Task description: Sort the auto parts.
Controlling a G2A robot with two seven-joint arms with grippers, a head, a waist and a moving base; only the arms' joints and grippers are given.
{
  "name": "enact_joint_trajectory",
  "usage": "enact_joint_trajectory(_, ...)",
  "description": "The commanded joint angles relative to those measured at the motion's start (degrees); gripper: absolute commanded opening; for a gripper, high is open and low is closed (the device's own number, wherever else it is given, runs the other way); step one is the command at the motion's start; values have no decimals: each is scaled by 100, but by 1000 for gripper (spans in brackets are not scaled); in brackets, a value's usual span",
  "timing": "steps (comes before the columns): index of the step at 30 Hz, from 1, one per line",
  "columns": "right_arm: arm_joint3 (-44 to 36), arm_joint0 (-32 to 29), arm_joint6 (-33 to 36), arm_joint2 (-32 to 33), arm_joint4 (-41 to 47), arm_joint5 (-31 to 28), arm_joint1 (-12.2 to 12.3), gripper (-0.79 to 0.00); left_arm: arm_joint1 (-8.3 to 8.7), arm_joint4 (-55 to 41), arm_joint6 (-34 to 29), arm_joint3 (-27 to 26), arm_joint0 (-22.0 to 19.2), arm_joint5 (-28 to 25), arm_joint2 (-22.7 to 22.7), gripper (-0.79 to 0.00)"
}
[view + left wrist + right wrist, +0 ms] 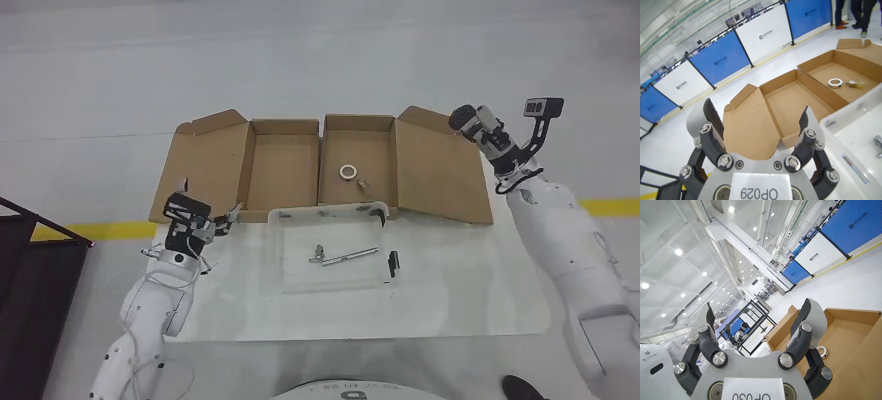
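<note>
Two open cardboard boxes stand side by side at the table's back. The left box [283, 165] is bare inside. The right box [357, 150] holds a silver ring [348, 172] and a small fitting [362, 183]. In front, a clear tray [290, 280] holds a long bolt [349, 257], a small metal clip [316, 253] and a black part [393, 263]. My left gripper [228, 218] hovers open left of the tray, by the left box's flap. My right gripper [465, 118] is open, raised beyond the right box's far corner. The ring [835, 83] [822, 351] lies flat.
A white mat [480, 290] covers the table, with free room right of the tray. A black frame [40, 250] stands off the table's left side. The box flaps [440, 165] spread outward on both sides.
</note>
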Motion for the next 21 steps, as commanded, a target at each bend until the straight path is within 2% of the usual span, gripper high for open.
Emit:
enact_joint_trajectory(1, 0, 0, 0, 0, 0, 0, 0, 0, -15, -101, -47, -23, 0, 96, 44, 0)
enact_joint_trajectory(7, 0, 0, 0, 0, 0, 0, 0, 0, -14, -83, -42, -32, -9, 80, 47, 0)
enact_joint_trajectory(9, 0, 0, 0, 0, 0, 0, 0, 0, 0, 198, -14, -195, -9, -176, 160, 0)
enact_joint_trajectory(12, 0, 0, 0, 0, 0, 0, 0, 0, 37, 704, -236, -533, 23, -1001, 505, 0)
enact_joint_trajectory(16, 0, 0, 0, 0, 0, 0, 0, 0, 52, 1588, -834, -734, -52, -1742, 1160, 0)
enact_joint_trajectory(21, 0, 0, 0, 0, 0, 0, 0, 0, -35, 1633, -1748, -604, -451, -1828, 1766, 0)
